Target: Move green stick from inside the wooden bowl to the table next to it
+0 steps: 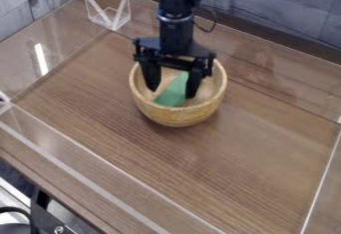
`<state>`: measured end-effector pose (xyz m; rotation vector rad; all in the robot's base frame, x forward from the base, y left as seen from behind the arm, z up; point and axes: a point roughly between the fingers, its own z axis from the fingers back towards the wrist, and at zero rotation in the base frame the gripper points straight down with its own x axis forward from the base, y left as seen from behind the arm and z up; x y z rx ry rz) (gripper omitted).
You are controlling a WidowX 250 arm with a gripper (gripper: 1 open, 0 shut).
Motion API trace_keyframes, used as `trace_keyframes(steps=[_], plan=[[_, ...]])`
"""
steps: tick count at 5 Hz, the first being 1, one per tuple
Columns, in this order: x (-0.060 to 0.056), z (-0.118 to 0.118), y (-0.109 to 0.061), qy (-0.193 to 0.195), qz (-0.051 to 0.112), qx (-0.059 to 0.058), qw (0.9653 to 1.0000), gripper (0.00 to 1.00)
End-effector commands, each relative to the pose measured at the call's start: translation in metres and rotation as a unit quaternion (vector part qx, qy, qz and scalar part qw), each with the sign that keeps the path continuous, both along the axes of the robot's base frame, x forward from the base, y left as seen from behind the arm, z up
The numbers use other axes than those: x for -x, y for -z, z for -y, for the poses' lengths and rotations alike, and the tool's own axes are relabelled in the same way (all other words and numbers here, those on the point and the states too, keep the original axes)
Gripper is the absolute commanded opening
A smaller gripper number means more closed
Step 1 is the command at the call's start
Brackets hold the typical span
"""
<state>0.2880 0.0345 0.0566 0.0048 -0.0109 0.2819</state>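
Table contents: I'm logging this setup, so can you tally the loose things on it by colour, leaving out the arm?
Green: 1, the green stick, lying inside the bowl.
Tan: 1, the wooden bowl, standing on the table.
Clear: 1, a small folded plastic piece near the far corner.
Total: 3

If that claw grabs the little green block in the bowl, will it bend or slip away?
The green stick looks rigid and flat-sided, so it probably won't bend or roll. It leans on the wooden bowl's smooth curved inside, so it may slide when nudged.
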Motion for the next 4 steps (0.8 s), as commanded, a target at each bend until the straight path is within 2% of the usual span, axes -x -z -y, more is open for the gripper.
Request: trace_keyframes(steps=[1, 2, 4], plan=[[-0.009, 0.004, -0.013, 0.017, 0.034, -0.005, 0.9993, 1.0], [-0.015, 0.006, -0.01, 0.03, 0.039, -0.006, 0.9988, 1.0], [-0.036, -0.01, -0.011, 0.046, 0.043, -0.008, 0.998, 1.0]])
